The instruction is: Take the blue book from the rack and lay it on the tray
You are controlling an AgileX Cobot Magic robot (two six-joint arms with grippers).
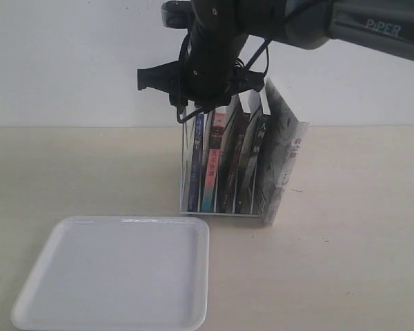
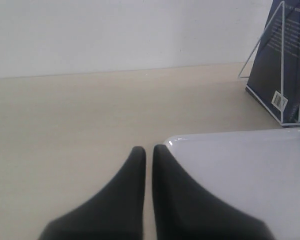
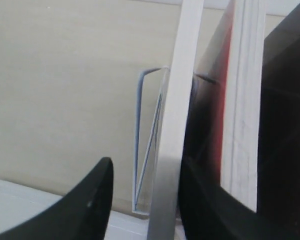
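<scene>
My right claw [image 3: 147, 165] is over the top of the rack [image 3: 138, 140], at the end that holds the blue book [image 1: 195, 162]. That book is the outermost one, standing upright just inside the rack's end wire. Its spine faces the exterior camera, so its long axis runs straight up and down.

In the right wrist view the fingers are spread, with a pale strip running between them. I take that strip for the blue book's top edge, since it sits right beside the end wire. One finger looks to be touching it or very nearly so. The other stands clear on the wire side, so nothing is pinched yet. The neighbouring books crowd the inner finger, and I can't tell whether that finger is properly between the blue book and the next one.

What matters is that the book lies directly below the claw. The claw spans the book's thin dimension, so I judge the job to be a squeeze across the covers and then a pull straight up along the dividers.

The tray [image 1: 117, 276] lies in front of the rack on the blue book's side, close to it but not touching. My left claw [image 2: 149, 152] sits low by the tray's corner, away from the rack. Its fingers are pressed almost together on nothing. The right arm is plainly the nearer one.
</scene>
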